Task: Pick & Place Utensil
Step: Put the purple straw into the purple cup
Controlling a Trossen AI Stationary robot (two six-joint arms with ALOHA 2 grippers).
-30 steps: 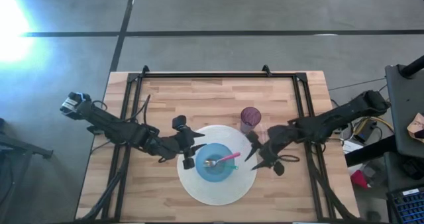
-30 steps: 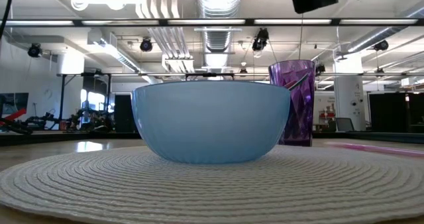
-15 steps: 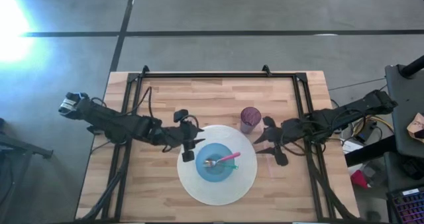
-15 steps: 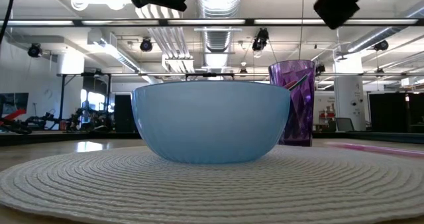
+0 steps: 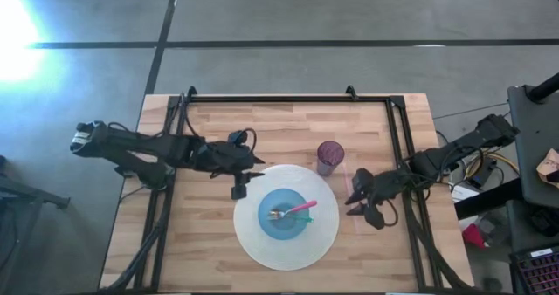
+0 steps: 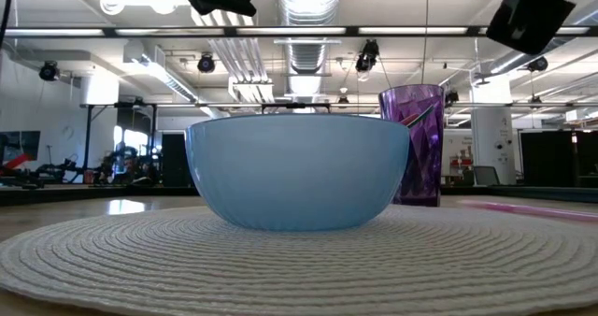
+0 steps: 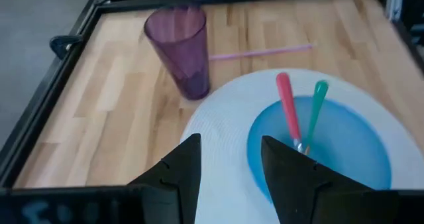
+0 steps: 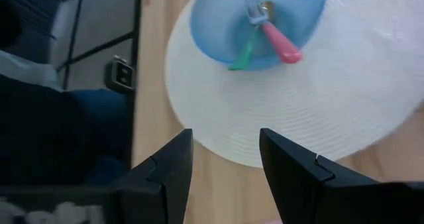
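The pink-handled utensil (image 7: 289,111) and the green-handled one (image 7: 313,115) lie crossed in the blue bowl (image 5: 286,213), handles leaning on its rim, on the round white placemat (image 5: 253,243) near the table (image 5: 288,125) front edge. They look light, stiff and smooth, best pinched mid-handle. The left tool (image 7: 228,177) and right tool (image 8: 222,171) hover released, holding nothing, either side of the placemat.

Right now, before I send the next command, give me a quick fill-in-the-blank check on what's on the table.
1. Two utensils, pink-handled and green-handled, lie in the blue ____.
2. The bowl sits on a round white ____.
3. The purple cup stands ____ on the wood.
4. Both grippers, left and right, have fingers ____ and empty.

Missing: bowl; placemat; upright; open
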